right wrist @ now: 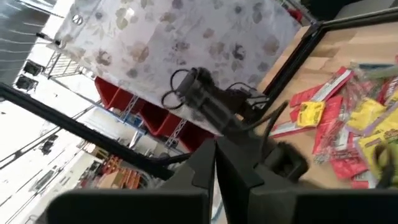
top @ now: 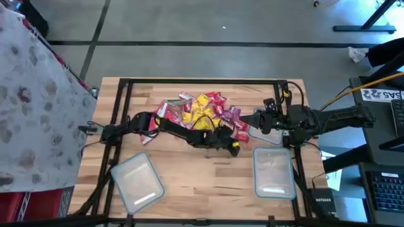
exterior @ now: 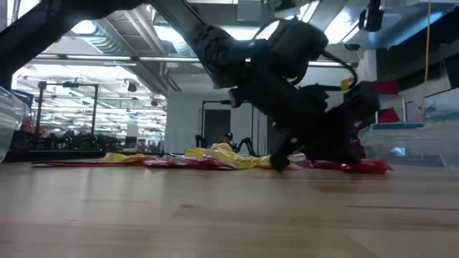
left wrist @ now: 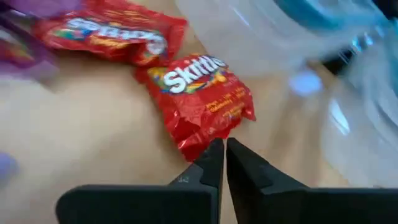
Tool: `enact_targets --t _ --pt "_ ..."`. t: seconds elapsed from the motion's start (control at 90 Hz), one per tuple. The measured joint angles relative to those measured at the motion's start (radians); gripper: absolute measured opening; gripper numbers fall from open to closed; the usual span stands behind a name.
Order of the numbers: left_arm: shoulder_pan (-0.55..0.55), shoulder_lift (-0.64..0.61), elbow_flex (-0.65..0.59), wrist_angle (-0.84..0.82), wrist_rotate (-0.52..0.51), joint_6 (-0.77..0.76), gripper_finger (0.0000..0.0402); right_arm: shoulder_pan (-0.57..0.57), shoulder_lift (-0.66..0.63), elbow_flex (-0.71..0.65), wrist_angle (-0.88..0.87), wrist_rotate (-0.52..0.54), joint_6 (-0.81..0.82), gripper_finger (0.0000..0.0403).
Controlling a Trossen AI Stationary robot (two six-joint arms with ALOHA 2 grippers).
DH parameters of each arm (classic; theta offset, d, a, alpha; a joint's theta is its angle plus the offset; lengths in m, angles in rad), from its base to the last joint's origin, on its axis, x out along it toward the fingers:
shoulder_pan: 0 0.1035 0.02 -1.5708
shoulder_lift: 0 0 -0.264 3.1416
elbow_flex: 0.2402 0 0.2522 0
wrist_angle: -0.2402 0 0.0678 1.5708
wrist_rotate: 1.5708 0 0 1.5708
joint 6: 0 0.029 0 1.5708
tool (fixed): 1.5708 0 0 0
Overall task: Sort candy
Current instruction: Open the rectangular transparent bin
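light wooden table [top: 202, 176], candy pile [top: 199, 113] at its centre, two clear containers [top: 137, 181] [top: 274, 171] near the front

A butcher-block wooden table [top: 202, 183] fills the middle of the room, edged by a black metal frame [top: 189, 81]. Two clear plastic containers sit toward its near edge, well apart: one container [top: 137, 181] lies skewed on the left side, the other container [top: 274, 171] sits squarer on the right. Left of the table hangs a pale floral-print cloth [top: 31, 94], with red bins [right wrist: 158, 121] beneath it. To the right, off the table, there is a black keyboard [top: 385, 189] and a small black box [top: 322, 202]. Overhead, long ceiling lights [exterior: 107, 59] run across the hall behind.
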Motion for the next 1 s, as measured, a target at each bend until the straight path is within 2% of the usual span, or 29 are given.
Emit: enact_targets --t 0.189,0.344,0.467,0.6,0.678,0.778,0.889,1.0 --pt "0.072 -0.015 -0.003 -0.008 0.036 -0.063 0.0 0.0 0.0 0.0 0.002 -0.043 0.0 0.0001" --pt "0.056 -0.077 -0.011 -0.097 0.04 0.181 0.0 0.0 0.0 0.0 0.0 -0.043 -0.012 0.0001" --pt "-0.026 -0.26 -0.011 -0.315 -0.008 0.3 0.0 0.0 0.0 0.0 -0.013 -0.005 -0.045 0.0001" --pt "-0.139 -0.443 -0.001 -0.571 -0.12 0.316 0.0 0.0 0.0 0.0 -0.023 0.077 -0.09 0.0001" --pt "-0.208 -0.51 -0.007 -0.716 -0.179 0.244 0.0 -0.001 0.008 0.0 -0.02 0.118 -0.118 0.0001" --pt "-0.304 -0.622 -0.005 -0.905 -0.237 0.055 0.0 -0.001 0.018 0.0 -0.024 0.166 -0.141 0.0001" --pt "-0.397 -0.703 -0.002 -1.154 -0.215 -0.221 0.0 -0.001 0.048 0.0 -0.021 0.22 -0.144 0.0001" --pt "-0.474 -0.714 -0.007 -1.384 -0.172 -0.486 0.0 -0.001 0.1 0.0 -0.021 0.249 -0.144 0.0001"
